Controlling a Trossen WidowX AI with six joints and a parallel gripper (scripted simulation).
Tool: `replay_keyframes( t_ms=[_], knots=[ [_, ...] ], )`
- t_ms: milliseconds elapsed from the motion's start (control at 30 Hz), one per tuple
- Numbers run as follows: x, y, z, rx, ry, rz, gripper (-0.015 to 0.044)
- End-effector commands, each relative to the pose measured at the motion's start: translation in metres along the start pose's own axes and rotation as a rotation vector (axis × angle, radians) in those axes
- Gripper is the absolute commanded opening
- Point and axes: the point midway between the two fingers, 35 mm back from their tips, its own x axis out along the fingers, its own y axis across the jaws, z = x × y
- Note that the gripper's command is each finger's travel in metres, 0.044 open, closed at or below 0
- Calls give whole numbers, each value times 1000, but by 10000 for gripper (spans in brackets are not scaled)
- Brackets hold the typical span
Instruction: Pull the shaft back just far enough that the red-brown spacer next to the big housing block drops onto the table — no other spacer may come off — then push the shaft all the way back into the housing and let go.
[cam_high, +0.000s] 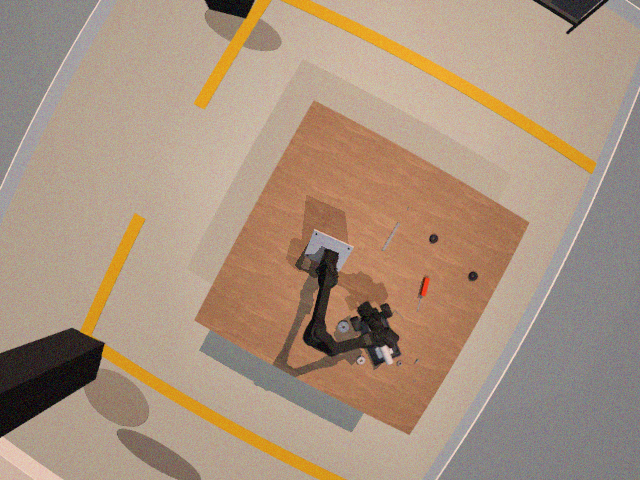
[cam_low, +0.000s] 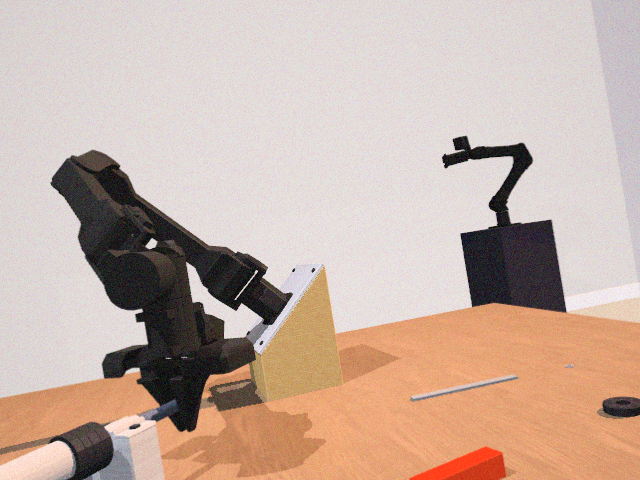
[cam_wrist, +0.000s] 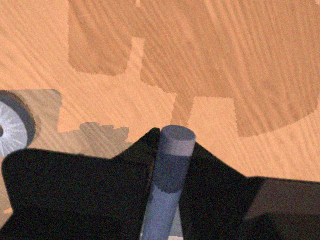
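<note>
The blue-grey shaft projects from the side of a white block. Its free end sticks out just past the fingertips. My gripper points down and is shut on the shaft near that end, with a dark finger on either side. In the top view the arm hides the shaft and the fingertips. The red-brown spacer and the other spacers on the shaft cannot be made out. The big housing block cannot be told apart clearly, and how deep the shaft sits in it is not visible.
A grey disc stands beside the gripper. A white cylinder with a black ribbed band lies by the block. A white ring, red-handled tool, grey rod and two black rings are farther out.
</note>
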Motion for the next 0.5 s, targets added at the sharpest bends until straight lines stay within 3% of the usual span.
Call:
replay_keyframes(
  t_ms=[0, 467],
  knots=[
    [-2, -1, -6, 4, 9, -6, 0],
    [-2, 0, -12, 4, 10, -6, 0]
  ],
)
